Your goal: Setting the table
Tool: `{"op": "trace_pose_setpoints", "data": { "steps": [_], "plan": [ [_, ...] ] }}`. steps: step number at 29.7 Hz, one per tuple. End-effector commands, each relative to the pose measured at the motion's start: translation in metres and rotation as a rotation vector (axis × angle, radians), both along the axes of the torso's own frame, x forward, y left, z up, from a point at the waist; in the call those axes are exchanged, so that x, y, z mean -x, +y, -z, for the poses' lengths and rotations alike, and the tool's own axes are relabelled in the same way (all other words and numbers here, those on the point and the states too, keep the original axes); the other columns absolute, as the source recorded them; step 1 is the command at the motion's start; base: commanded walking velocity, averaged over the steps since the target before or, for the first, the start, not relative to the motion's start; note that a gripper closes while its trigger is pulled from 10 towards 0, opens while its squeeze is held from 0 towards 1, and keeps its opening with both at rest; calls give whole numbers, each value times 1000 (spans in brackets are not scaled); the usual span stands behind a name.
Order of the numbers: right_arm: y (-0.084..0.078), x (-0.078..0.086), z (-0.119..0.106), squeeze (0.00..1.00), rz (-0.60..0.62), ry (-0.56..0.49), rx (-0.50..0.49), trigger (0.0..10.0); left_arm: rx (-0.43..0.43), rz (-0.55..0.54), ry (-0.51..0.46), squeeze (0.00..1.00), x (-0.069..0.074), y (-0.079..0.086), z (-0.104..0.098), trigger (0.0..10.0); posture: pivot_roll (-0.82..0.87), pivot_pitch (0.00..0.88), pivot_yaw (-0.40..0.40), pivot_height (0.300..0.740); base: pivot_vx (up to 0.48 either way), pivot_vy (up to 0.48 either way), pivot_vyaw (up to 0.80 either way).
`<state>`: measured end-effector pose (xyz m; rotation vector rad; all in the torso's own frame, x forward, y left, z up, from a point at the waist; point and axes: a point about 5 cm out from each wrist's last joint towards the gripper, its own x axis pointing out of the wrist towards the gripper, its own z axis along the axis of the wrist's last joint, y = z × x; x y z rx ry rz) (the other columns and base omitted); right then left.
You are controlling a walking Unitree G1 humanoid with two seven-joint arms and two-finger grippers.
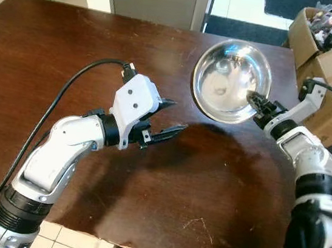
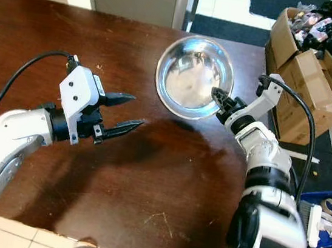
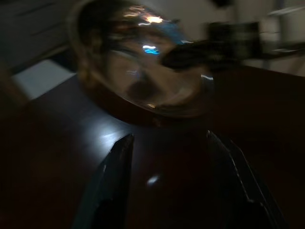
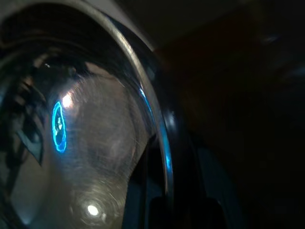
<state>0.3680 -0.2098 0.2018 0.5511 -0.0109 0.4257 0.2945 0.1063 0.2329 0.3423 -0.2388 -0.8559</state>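
A shiny steel bowl [image 1: 230, 77] hangs tilted just above the dark wooden table [image 1: 53, 54], toward its far right. My right gripper [image 1: 257, 103] is shut on the bowl's near right rim, one finger inside and one outside, as the right wrist view shows along the rim [image 4: 159, 138]. My left gripper [image 1: 174, 115] stands open over the table's middle, its fingers pointing at the bowl from the left, a short way off. In the left wrist view the bowl [image 3: 138, 71] lies ahead of the two spread fingers [image 3: 114, 176].
Open cardboard boxes [image 1: 327, 59] full of odds and ends stand on the floor beyond the table's right edge. A blue crate [image 2: 326, 212] sits lower right. Pale tiled floor [image 1: 58, 247] runs along the table's near edge.
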Motion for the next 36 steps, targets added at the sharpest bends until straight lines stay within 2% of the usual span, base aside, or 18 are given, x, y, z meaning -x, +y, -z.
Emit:
{"op": "trace_pose_setpoints", "data": {
  "steps": [1,4,5,6,7,9,11,16,22,23,24,26,29,31,33,34,35,36],
  "plan": [
    [19,14,-6,0,-47,-33,11,10000,39,-83,22,98,0,11,3,10000,-101,110,66,740,0,0,0],
    [39,33,3,0,-31,-4,35,10000,98,-136,54,94,5,25,1,10000,-101,110,62,740,0,0,0],
    [39,33,3,0,-31,-4,35,10000,98,-136,54,94,5,25,1,10000,-101,110,62,740,0,0,0],
    [49,43,9,0,-38,26,36,10000,103,-143,60,94,9,31,0,10000,-97,110,57,740,0,0,0],
    [49,43,9,0,-38,26,36,10000,103,-143,60,94,9,31,0,10000,-97,110,57,740,0,0,0],
    [68,64,12,0,-91,48,56,10000,103,-162,60,90,16,42,-3,10000,-95,109,54,740,0,0,0],
    [77,75,12,0,-121,70,102,10000,99,-174,57,94,19,48,-5,10000,-97,109,51,740,0,0,0],
    [66,83,17,0,-78,141,285,10000,96,-189,58,90,21,51,-4,10000,-108,101,40,740,0,0,0],
    [52,90,26,0,-73,216,392,10000,81,-199,74,90,22,53,0,10000,-120,92,30,740,0,0,0],
    [47,91,29,173,-62,238,418,10000,78,-198,79,94,23,54,1,10000,-123,88,28,740,0,0,0],
    [43,93,32,569,-56,257,433,10000,76,-196,84,94,23,54,2,10000,-123,88,28,740,0,0,0],
    [41,95,35,1000,-66,279,442,10000,74,-190,89,90,24,52,3,10000,-126,85,28,740,0,0,0],
    [41,97,35,1000,-80,282,443,10000,74,-187,91,94,24,51,4,10000,-126,85,28,740,0,0,0],
    [37,95,29,1000,-44,248,465,10000,76,-186,93,94,23,50,4,10000,-126,85,28,740,0,0,0],
    [29,89,8,1000,14,164,462,10000,76,-183,99,94,23,50,6,10000,-131,80,31,740,0,0,0],
    [28,89,5,1000,18,154,457,10000,75,-183,100,94,23,50,6,10000,-131,80,31,740,0,0,0],
    [26,88,1,0,26,148,446,10000,74,-182,101,94,23,50,7,10000,-131,80,31,740,0,0,0],
    [23,88,0,0,38,159,425,10000,71,-180,102,94,23,50,7,10000,-135,81,37,740,0,0,0]
  ]
}}
